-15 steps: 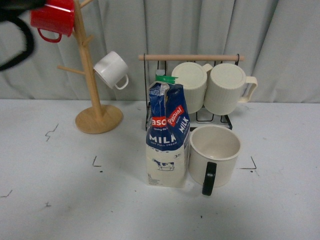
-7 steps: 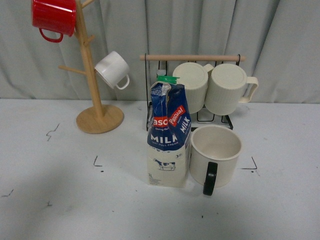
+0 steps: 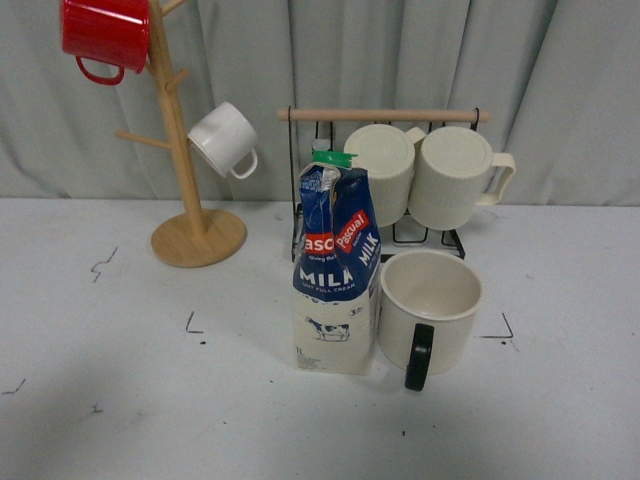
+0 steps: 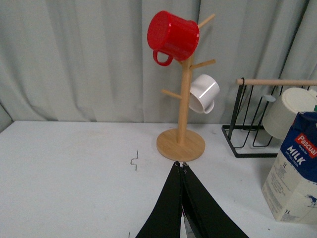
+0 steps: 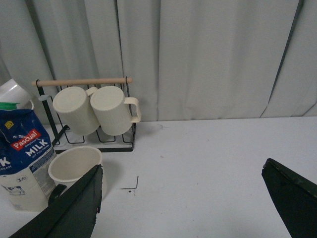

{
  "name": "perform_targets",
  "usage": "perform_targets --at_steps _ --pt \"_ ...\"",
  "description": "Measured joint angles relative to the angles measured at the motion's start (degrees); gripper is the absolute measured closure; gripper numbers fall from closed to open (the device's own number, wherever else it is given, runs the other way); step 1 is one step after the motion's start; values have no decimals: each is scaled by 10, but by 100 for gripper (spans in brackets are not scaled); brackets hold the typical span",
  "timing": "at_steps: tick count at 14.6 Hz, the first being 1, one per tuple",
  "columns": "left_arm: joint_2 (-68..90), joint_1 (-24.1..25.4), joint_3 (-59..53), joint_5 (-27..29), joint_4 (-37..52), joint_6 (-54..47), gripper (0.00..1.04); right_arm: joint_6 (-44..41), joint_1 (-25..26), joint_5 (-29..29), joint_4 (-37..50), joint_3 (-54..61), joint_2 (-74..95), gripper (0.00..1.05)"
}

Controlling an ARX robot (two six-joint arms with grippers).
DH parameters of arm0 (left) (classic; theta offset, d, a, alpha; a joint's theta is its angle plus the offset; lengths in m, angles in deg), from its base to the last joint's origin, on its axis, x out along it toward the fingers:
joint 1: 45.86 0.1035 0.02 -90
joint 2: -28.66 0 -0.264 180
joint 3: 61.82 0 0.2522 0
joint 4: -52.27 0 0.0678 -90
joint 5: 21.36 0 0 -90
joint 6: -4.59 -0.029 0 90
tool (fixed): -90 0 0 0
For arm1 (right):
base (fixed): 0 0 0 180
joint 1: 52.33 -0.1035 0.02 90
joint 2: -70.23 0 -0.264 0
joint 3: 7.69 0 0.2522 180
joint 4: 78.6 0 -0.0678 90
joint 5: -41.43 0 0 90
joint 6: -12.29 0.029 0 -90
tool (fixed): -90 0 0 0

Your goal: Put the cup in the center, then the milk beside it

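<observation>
The cup (image 3: 430, 312), a wide cream-white mug with a black handle facing front, stands upright on the white table (image 3: 120, 420). The milk (image 3: 337, 268), a blue and cream carton with a green cap, stands upright right against the cup's left side. Both also show in the right wrist view, the cup (image 5: 74, 163) beside the milk (image 5: 25, 158). The milk's edge shows in the left wrist view (image 4: 294, 173). Neither arm shows in the front view. My left gripper (image 4: 179, 164) is shut and empty, high above the table, well short of the mug tree. My right gripper (image 5: 181, 173) is open and empty, off to the cup's right.
A wooden mug tree (image 3: 190, 215) at the back left holds a red mug (image 3: 105, 35) and a small white mug (image 3: 222, 140). A black wire rack (image 3: 385, 180) behind the carton holds two ribbed cream mugs (image 3: 450, 175). A grey curtain hangs behind. Black corner marks (image 3: 192, 325) lie on the table.
A dark arm part at the top left of the front view has moved out of sight. The cup and milk have not moved.
</observation>
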Motion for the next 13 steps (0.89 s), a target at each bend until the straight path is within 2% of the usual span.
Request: perform_targets --at_steps 12,13 --pt "-166 0 0 0 -167 0 103 0 0 0 0 0 0 6" --pt "-218 0 0 -2 -247 0 103 0 0 0 0 0 0 6"
